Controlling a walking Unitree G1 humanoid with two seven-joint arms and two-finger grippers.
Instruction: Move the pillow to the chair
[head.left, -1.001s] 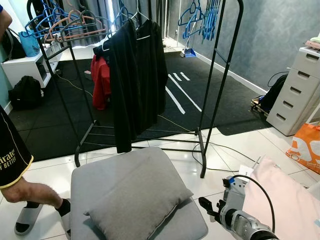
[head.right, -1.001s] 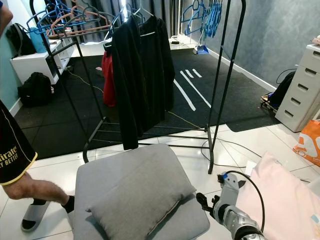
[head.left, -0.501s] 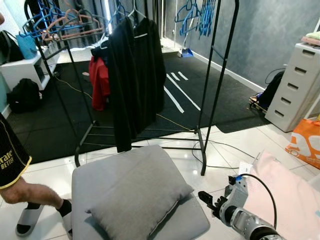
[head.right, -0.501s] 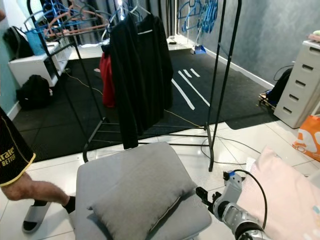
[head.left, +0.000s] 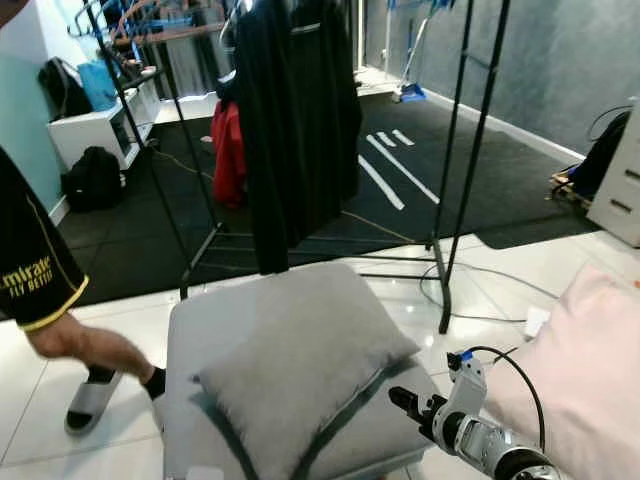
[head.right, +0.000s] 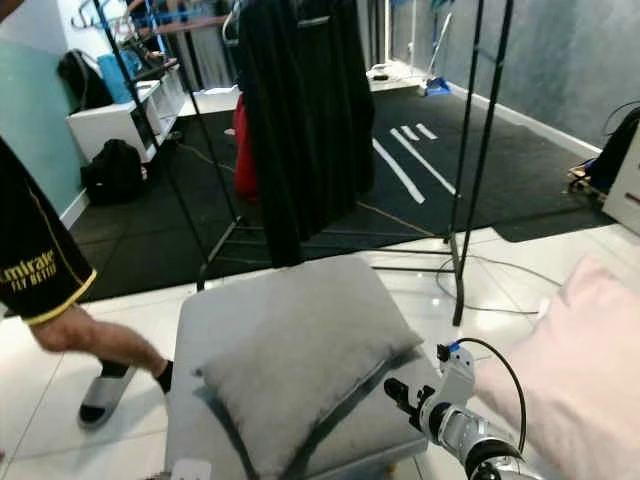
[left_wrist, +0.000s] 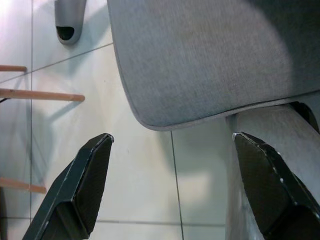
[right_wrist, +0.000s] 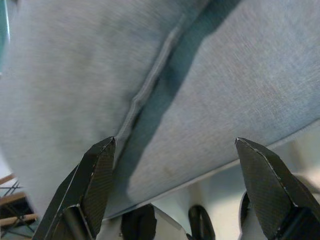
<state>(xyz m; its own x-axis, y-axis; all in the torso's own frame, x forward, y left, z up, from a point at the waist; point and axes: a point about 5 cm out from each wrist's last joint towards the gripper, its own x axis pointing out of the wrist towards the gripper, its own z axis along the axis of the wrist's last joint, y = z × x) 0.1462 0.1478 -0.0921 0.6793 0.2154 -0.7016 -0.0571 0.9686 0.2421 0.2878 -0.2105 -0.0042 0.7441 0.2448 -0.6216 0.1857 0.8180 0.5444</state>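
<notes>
At six o'clock before you, the grey pillow lies flat on the grey chair seat. Your right gripper, fingers spread and empty, hovers at the seat's four o'clock edge. Your left gripper hangs released over tile. A clothes rack stands at twelve; a person's leg at nine.

Bright, even indoor light; strongest from windows at far back, blown out there. Soft glare on white floor tiles. Slight motion blur across both eye views, worst on person's arm. Right wrist view soft, dark shadow under pillow edge. Left wrist view sharp.
</notes>
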